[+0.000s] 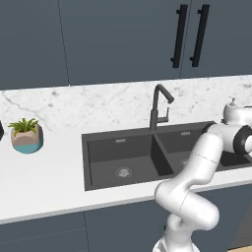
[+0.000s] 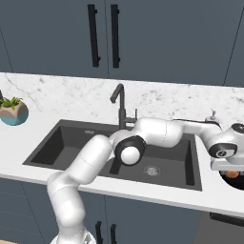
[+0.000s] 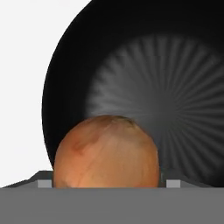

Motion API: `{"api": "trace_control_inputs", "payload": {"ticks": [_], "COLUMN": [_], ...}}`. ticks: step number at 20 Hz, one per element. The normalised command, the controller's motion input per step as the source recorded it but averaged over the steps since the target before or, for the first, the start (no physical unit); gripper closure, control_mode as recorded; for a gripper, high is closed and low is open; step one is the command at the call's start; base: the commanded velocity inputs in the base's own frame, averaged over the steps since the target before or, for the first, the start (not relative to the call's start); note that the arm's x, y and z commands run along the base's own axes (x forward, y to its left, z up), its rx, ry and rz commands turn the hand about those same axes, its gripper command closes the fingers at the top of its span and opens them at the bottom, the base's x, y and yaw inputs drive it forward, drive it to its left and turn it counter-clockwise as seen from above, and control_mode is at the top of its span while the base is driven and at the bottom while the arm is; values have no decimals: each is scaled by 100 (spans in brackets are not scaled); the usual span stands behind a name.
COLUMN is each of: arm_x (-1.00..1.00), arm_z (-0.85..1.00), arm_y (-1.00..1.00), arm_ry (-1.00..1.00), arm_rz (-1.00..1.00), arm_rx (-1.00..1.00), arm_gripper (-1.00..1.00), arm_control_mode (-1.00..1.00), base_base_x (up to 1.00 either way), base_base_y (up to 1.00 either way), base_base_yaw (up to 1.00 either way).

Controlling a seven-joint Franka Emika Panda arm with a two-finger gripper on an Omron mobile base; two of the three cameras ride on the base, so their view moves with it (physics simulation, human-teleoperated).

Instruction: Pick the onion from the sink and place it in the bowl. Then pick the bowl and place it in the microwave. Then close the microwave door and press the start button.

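Far left on the white counter (image 1: 44, 172): a small potted plant (image 1: 26, 135), well apart from the sink (image 1: 123, 160), with bare counter between them. Sink's left basin has open floor around its steel drain (image 1: 123, 172); the dark faucet (image 1: 158, 106) stands at the far rim, at the divider. The arm (image 2: 157, 132) stretches low across the right basin toward the right, crossing the sink's right rim. Right of that rim, the gripper (image 2: 231, 170) sits over the bowl (image 3: 144, 87), which stands on the counter just beside the sink; in the right base view part of the dark bowl shows at the frame edge, with the onion under the gripper. Hand view: the onion (image 3: 106, 152) sits between the fingertips, over the bowl's near-left part, inside its rim line; the ribbed bowl floor is open to the right and beyond. Jaws look clamped on the onion, though the tips are mostly hidden by it. Whether the onion touches the bowl cannot be told. Upper cabinets with black handles (image 1: 178, 35) hang well above.
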Motion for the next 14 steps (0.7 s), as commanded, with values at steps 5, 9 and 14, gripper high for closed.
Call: {"api": "trace_control_inputs", "payload": {"ticks": [5, 9, 14], "arm_x": [-15, -21, -12], "arm_z": [31, 30, 6], "arm_y": [4, 11, 49], "arm_ry": [-17, -20, -1], "arm_rz": [1, 3, 0], "arm_rx": [0, -2, -5], "arm_gripper": [-100, -100, -100], "arm_control_mode": [-100, -100, -100], "base_base_x": [0, 0, 0], "base_base_y": [0, 0, 0], "base_base_yaw": [0, 0, 0]}}
